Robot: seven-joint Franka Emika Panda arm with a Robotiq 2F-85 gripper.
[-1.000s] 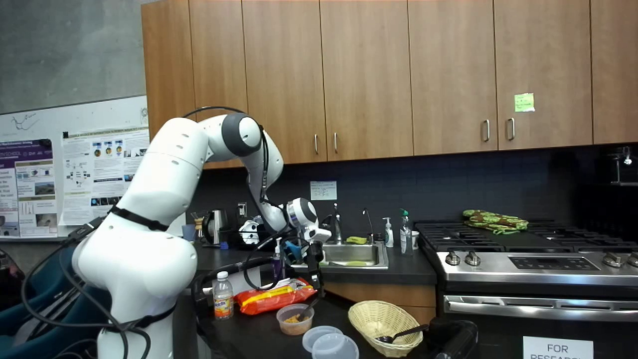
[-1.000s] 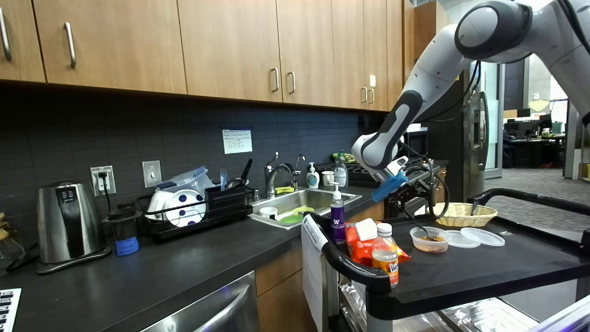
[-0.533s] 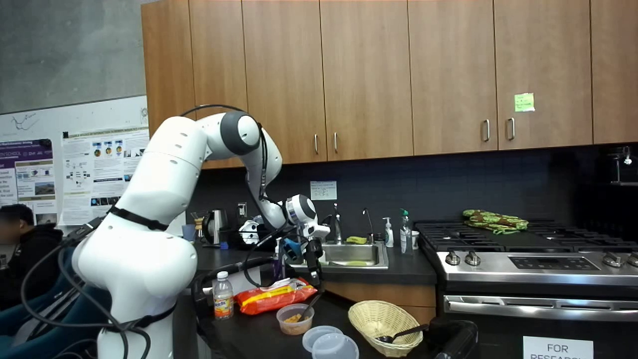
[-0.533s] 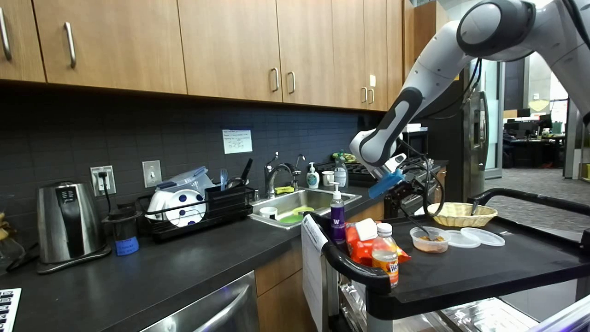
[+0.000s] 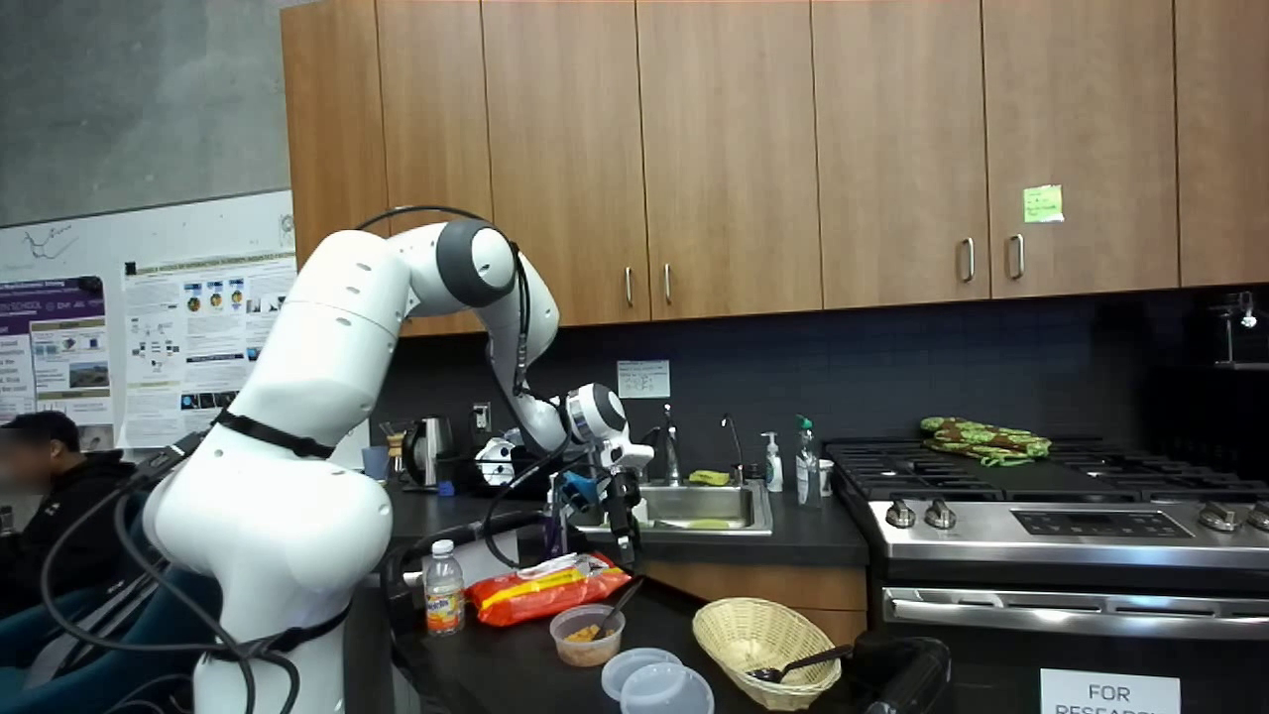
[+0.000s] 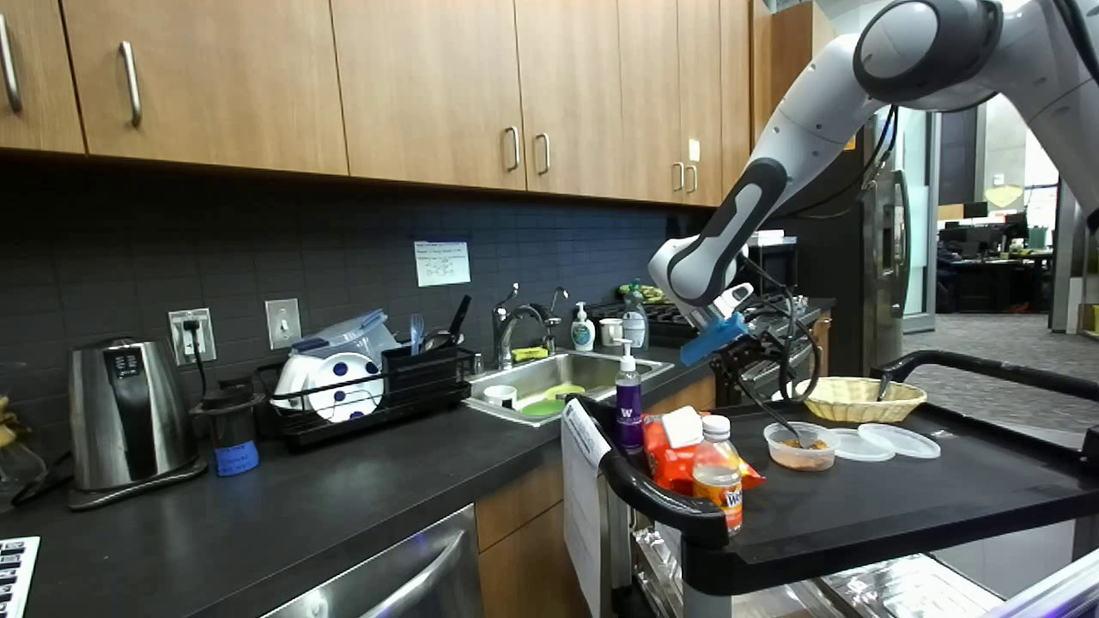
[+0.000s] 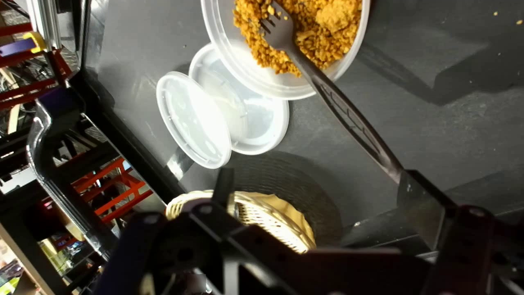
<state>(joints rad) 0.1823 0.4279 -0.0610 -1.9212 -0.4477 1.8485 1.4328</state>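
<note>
The tool [image 5: 627, 547] sits slightly higher than before, fingers apart. In the wrist view, the fork handle [image 7: 348, 113] ends beside the right-hand finger; centring it seems wise.

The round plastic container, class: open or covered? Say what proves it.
The container is open: the wrist view shows a fork reaching over its rim to uncovered orange crumbs.

Dark plastic fork [image 7: 306, 66], slotted along its handle, leaning over the rim of a round translucent tub [image 7: 264, 84], its tines among orange crumbs [image 7: 327, 24], handle slanting up and out; the tub upright on a black cart top [image 6: 901, 506]
</note>
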